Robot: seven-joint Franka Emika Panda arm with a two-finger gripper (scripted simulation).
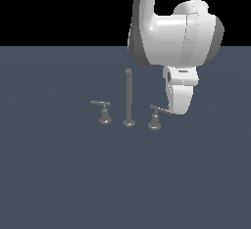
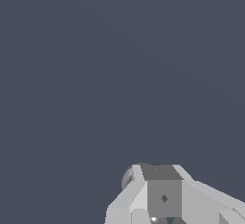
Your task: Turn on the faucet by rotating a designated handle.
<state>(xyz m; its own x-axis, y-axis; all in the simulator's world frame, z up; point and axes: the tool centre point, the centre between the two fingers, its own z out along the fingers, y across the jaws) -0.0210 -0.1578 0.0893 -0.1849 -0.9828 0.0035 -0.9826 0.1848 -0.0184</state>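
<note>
On the exterior view's left of the dark grey-blue floor (image 1: 54, 174) stands a small grey lever (image 1: 102, 110), its flat bar reaching out toward the left from a flared cone base. Just right of it rises the faucet's spout post (image 1: 129, 96) — tall, thin and upright on a round foot, the middle piece of the three in the row. Right again is the handle (image 1: 156, 115), the same kind of cone-based lever, its bar tilted and running up toward the left from where the robot's hand meets it. The white Panda arm (image 1: 169, 27) comes down from the top of the picture on the right, and its gripper (image 1: 172, 106) hangs low beside the handle, the bar's right end seeming to touch or pass behind it; whether there is true contact cannot be told. The fingers are hidden behind the hand's body in this view, so whether they are spread or pressed together cannot be told. The wrist view gives mostly bare floor, with the grey blocky gripper (image 2: 165, 196) body at one edge and a small round grey shape (image 2: 129, 175) peeping from behind it — too little to name.
</note>
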